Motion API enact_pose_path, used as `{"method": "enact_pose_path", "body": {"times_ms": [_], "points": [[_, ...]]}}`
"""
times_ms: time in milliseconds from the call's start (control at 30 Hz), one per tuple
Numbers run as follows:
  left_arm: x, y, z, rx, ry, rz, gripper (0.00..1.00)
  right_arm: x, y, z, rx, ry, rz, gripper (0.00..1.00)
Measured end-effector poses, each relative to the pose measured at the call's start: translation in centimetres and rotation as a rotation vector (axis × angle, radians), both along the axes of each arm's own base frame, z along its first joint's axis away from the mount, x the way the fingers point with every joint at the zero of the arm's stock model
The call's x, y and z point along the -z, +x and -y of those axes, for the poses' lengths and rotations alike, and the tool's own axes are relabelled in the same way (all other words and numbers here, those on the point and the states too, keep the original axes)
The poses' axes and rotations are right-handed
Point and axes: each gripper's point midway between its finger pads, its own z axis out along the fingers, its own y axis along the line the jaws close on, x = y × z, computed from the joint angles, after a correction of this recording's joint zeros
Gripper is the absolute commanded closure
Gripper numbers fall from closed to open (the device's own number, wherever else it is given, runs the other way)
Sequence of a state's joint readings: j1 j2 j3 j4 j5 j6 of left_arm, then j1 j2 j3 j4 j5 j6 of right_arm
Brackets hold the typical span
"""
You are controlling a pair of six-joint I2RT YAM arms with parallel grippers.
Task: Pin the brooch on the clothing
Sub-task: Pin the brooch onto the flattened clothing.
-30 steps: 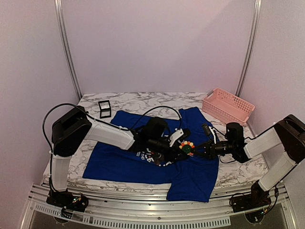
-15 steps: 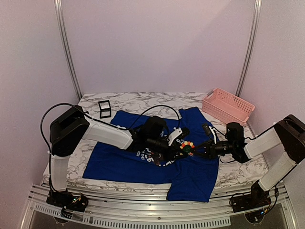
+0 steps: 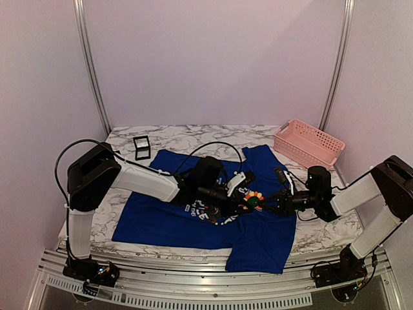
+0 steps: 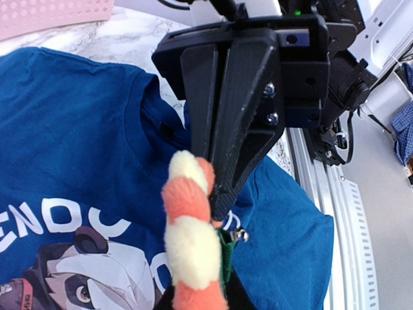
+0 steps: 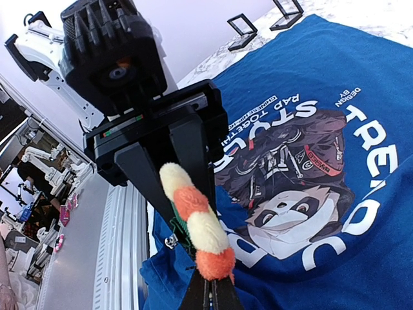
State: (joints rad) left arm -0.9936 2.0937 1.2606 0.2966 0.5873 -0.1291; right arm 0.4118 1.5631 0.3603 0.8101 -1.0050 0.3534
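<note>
- The brooch [image 3: 253, 199] sits just right of centre in the top view. It is lifted clear of the shirt [image 3: 161, 223] and caught where the two arms meet.
- The left arm [image 3: 151, 181] reaches in from the left of that frame and the right arm [image 3: 352, 194] from the right.
- The left jaws are drawn narrow. In the left wrist view the brooch's fuzzy rim rises straight out of their dark tips at bottom centre, so we judge them to be pinching that rim.
- The right jaws are narrow too. In the left wrist view they come down from the top of the frame with almost no gap, and their tips meet the brooch on its green side. We take that as a grip, though the petals hide the exact contact.
- The relation that counts is that both wrist cameras see the disc edge-on. Its long edge runs along the line from one pair of jaws to the other. Neither arm is nearer, since each has an opposite rim.
- A small metal clasp [image 4: 239, 235] shows beside the green part, just right of the rim in the left wrist view. We cannot tell whether the pin is open, nor which face looks down at the fabric.
- The shirt lies spread on the surface [image 3: 187, 137] below. Its panda print [image 5: 290, 187] is to the right of the brooch in the right wrist view.
- We judge that the next move calls for the right jaws to open and the right arm to shift toward the brooch while the left arm holds still. If the left arm moves, the disc could twist out of its grip.
</note>
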Motion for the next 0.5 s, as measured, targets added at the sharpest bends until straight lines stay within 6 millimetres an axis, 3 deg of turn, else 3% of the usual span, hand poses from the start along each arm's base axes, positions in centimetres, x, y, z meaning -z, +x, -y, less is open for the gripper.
{"method": "enact_pose_path", "body": {"times_ms": [333,500], "points": [[-0.18,-0.15,0.08,0.006,-0.008,-0.009,1.0,-0.25,-0.04,0.01,-0.003,0.006,0.027,1.0],[-0.19,-0.17,0.09,0.006,-0.009,-0.011,1.0,-0.22,-0.01,0.03,-0.002,0.005,0.038,0.81]]}}
